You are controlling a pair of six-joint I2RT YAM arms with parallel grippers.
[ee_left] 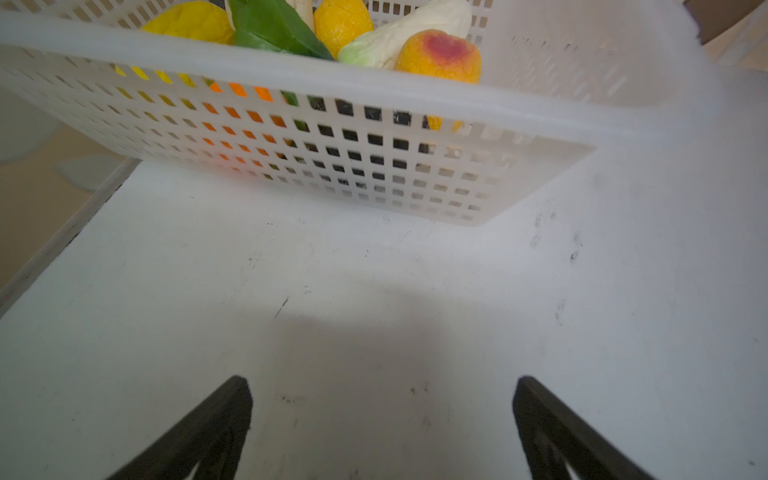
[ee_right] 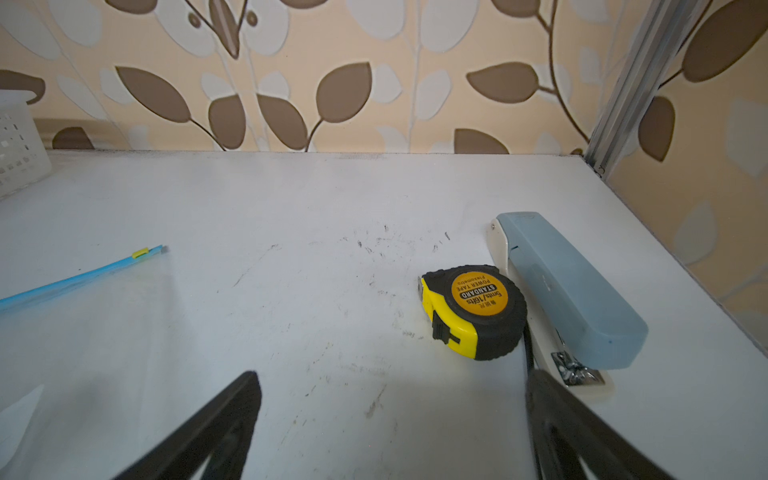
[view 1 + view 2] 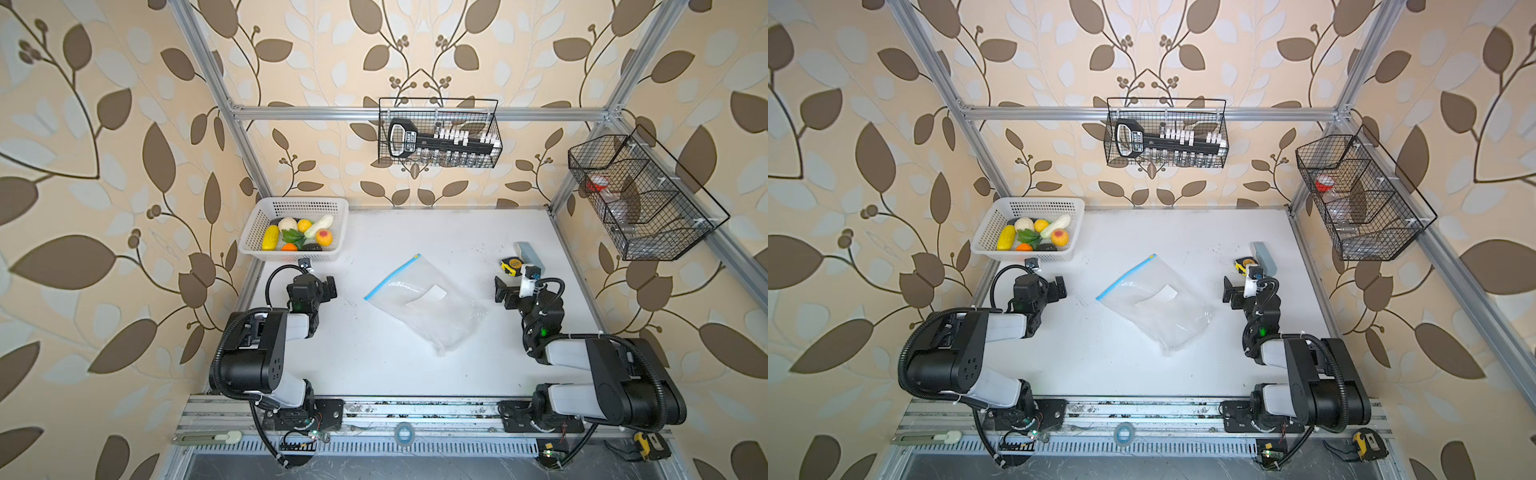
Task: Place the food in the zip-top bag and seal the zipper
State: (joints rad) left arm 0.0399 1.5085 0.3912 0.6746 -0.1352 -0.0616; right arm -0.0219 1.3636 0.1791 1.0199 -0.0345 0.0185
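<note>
Left wrist: end effector (image 1: 382,380) spread, empty

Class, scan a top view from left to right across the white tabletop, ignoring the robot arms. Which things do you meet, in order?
white basket with the food in it → zip-top bag → yellow tape measure → blue stapler

The bag (image 3: 424,305) is clear, crinkly, glossy plastic, and its zipper (image 3: 392,277) is a smooth blue plastic strip. The basket (image 1: 374,85) is white perforated plastic. The peach (image 1: 438,56) looks grainy and matt. The table (image 3: 415,370) is white, matt and scuffed. The tape measure (image 2: 473,311) has ribbed black rubber over yellow plastic. The stapler (image 2: 573,291) is smooth grey-blue plastic with shiny metal.
</note>
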